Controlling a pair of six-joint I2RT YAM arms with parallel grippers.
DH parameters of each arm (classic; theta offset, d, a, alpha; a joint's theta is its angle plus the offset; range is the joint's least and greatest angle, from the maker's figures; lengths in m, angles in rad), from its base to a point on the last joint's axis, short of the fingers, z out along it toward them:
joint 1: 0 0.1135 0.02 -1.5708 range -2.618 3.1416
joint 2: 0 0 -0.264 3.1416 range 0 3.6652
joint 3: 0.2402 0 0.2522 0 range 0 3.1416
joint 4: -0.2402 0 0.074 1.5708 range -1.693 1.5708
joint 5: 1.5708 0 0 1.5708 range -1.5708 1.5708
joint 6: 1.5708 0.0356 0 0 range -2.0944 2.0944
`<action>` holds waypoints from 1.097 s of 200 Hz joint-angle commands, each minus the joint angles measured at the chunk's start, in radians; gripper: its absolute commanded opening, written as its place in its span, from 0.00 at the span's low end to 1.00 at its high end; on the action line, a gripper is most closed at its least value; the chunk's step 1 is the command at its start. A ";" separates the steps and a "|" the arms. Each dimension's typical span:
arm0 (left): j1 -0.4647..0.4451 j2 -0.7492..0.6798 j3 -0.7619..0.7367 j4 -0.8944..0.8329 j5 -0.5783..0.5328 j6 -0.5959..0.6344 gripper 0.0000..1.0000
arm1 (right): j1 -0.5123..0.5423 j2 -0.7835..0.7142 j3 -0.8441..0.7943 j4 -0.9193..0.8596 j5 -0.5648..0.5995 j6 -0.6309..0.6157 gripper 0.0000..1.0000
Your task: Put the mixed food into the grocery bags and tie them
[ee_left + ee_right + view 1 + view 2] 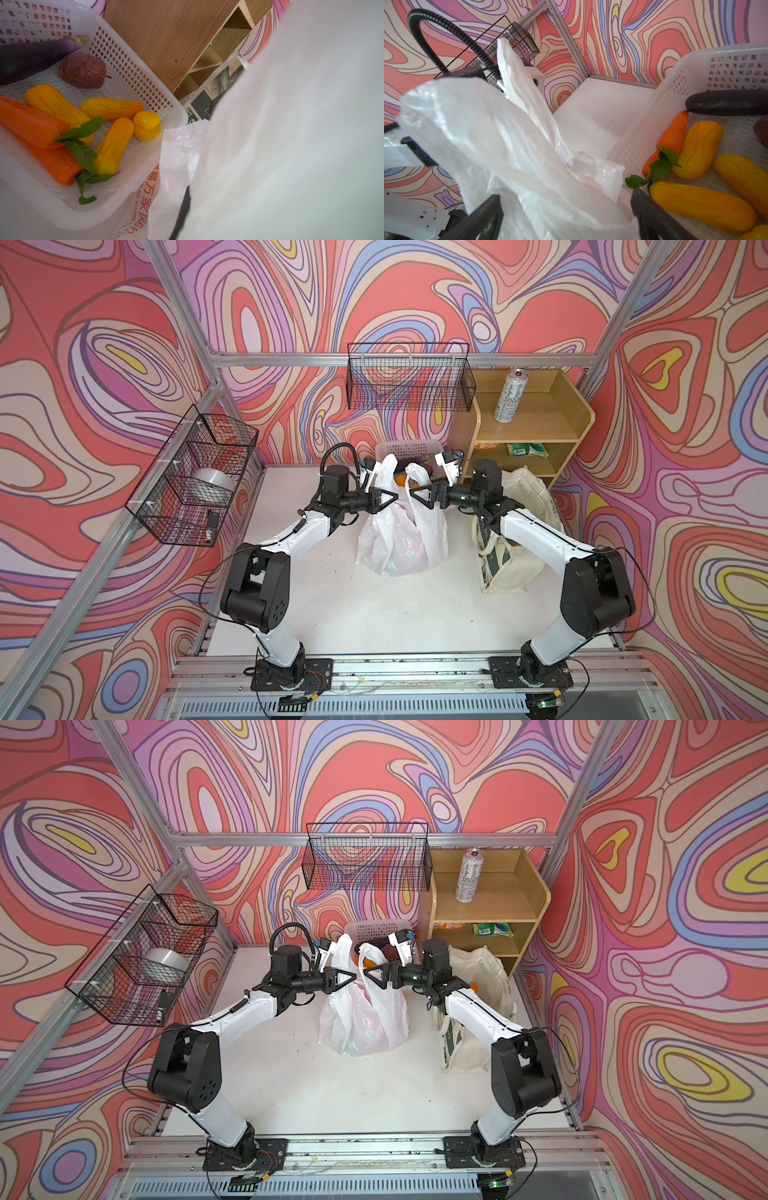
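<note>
The white plastic grocery bag with red letters stands mid-table, its two handles raised. My left gripper is shut on the left handle; only a dark sliver of one finger shows behind the plastic. My right gripper is open, its fingers wide apart with the right handle's plastic between them. Behind the bag, a white lattice basket holds carrots, yellow produce, an eggplant and a brown fruit. The cream canvas tote lies under my right arm.
A wooden shelf unit at the back right carries a tall silver can on top and snack packets on its middle shelf. Black wire baskets hang on the back wall and the left wall.
</note>
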 commanded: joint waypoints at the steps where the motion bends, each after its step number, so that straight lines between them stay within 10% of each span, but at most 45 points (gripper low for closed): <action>1: -0.004 0.006 -0.005 0.008 0.022 0.012 0.00 | -0.016 -0.053 -0.034 0.058 0.015 0.029 0.97; 219: -0.005 0.015 0.020 -0.031 0.033 0.030 0.00 | -0.092 -0.222 -0.242 0.306 -0.124 0.206 0.98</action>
